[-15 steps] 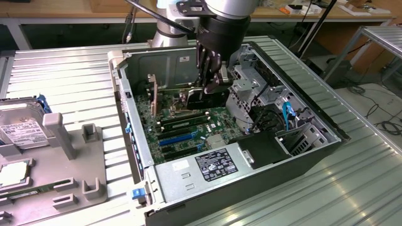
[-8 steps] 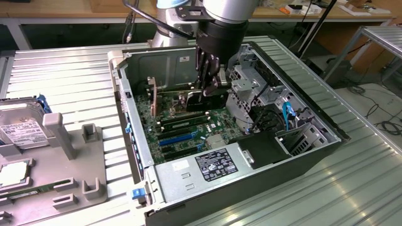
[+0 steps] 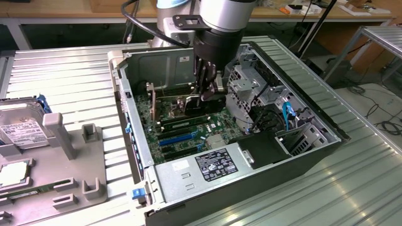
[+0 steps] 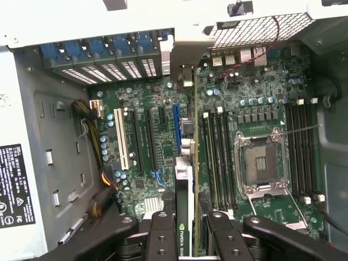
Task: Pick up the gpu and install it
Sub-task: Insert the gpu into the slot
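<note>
Inside the open computer case (image 3: 132, 117), my gripper (image 3: 210, 94) reaches down over the motherboard (image 3: 188, 127). It is letting go of the gpu (image 3: 188, 107), which is on edge. In the wrist view the gpu (image 4: 185, 179) runs edge-on away from my gripper (image 4: 187, 236), with its green logo label between the black fingers (image 4: 161, 234). The card is just beside the blue expansion slot (image 4: 175, 130), in line with the row of slots. I cannot tell whether its lower edge touches a slot.
The motherboard holds a white slot (image 4: 118, 138), an empty CPU socket (image 4: 263, 160) and memory slots (image 4: 302, 147). A drive cage (image 3: 251, 84) and the power supply (image 3: 207, 165) flank the board. A hard drive (image 3: 19, 127) lies in a grey fixture on the exterior view's left.
</note>
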Robot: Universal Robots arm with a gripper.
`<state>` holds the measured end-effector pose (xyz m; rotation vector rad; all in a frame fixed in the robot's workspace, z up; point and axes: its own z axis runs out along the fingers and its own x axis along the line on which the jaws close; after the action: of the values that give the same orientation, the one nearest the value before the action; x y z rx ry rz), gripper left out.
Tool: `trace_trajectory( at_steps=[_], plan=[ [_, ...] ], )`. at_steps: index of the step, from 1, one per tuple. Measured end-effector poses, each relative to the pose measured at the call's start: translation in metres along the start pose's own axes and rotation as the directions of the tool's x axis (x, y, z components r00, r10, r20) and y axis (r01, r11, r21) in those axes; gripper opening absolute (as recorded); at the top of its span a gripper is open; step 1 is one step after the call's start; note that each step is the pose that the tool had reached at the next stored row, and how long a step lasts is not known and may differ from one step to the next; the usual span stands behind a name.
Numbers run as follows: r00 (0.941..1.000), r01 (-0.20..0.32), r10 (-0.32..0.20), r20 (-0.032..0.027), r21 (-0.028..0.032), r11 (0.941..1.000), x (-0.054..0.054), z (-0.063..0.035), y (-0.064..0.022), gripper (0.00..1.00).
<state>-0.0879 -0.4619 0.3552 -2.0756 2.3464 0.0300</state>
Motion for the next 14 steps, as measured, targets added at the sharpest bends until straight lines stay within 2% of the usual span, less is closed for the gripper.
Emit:
trace_trajectory(
  at_steps=[4,9,14],
  plan=[
    [1.0,0.004,-0.004,0.0003,0.0027,1.0,0.0,0.0063,0.0016,0.27],
    [0.9984,0.057,-0.057,-0.0001,0.0024,0.9984,0.0,0.0114,0.0022,0.27],
    [0.9984,0.057,-0.057,0.0,0.004,0.9984,0.001,0.0176,0.0062,0.27]
  ],
)
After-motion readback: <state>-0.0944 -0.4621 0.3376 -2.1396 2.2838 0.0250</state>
